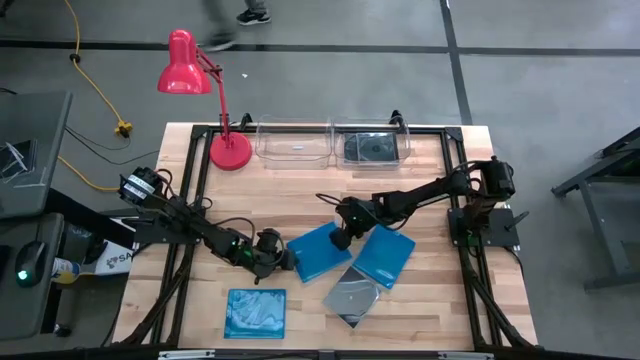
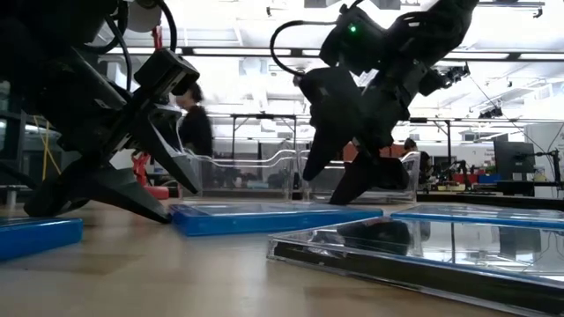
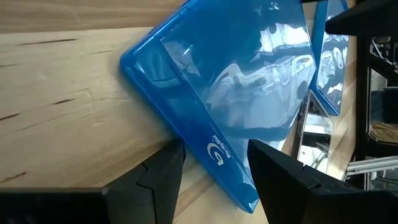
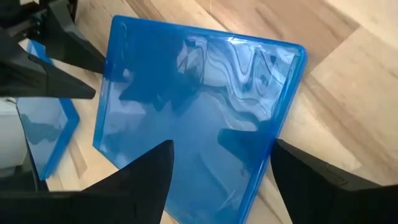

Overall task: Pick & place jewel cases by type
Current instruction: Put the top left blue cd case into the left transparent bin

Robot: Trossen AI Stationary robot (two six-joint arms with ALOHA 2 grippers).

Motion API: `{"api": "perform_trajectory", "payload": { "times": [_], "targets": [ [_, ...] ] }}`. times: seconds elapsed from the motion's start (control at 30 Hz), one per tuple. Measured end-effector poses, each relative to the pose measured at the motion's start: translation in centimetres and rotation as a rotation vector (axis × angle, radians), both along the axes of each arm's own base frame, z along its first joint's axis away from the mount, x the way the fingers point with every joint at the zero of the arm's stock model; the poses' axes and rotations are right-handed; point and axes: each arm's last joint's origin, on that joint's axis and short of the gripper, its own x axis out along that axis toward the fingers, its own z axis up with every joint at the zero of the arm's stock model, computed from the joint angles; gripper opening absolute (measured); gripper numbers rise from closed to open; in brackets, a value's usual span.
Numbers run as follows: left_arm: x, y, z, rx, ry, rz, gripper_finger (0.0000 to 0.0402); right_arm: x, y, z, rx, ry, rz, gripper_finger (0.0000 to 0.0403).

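Right hand point(image 1: 341, 240) hangs spread wide over the right edge of the flat, bright blue square plastic jewel case point(image 1: 319, 252) in the middle of the tabletop point(image 1: 300, 185), gripping nothing. Left hand point(image 1: 283, 262) sits opposite, also parted and empty, its two dark fingers point(image 3: 163, 177) straddling that same case's left edge. Both are working one case, so the smart play, I'd say, is for one hand to brace the edge while the other tips or slides a finger under; a case lying this flat offers little to pinch from above.

Just beside the right hand, on its outer side, lies a second blue case point(image 1: 385, 255), and a smoky clear grey case point(image 1: 352, 297) partly tucks under that one's near corner, so a careless drag could shove both. A third blue case point(image 1: 256, 313) rests apart, nearer the tabletop's front edge than the left hand.

Far beyond both hands stand two clear rectangular plastic bins point(image 1: 295, 142), one seemingly holding only a small white strip, the other point(image 1: 372, 145) already holding a dark case. A red desk lamp point(image 1: 230, 150) stands beside the near-bare bin, close enough to crowd a left-side drop-off.
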Motion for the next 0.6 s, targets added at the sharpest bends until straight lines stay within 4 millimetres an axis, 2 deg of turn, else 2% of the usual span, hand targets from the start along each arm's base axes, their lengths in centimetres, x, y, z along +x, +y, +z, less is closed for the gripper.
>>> {"api": "perform_trajectory", "payload": {
  "times": [0.4,0.6],
  "targets": [
    [-0.1,0.0,-0.3,0.008,0.016,0.001,0.0182,0.0,0.2,0.2,0.045,-0.009,0.036,0.0246],
    [-0.2,0.1,-0.4,0.015,0.032,0.0,0.0182,-0.2,0.1,1.4,0.044,-0.046,0.037,0.0246]
  ]
}}
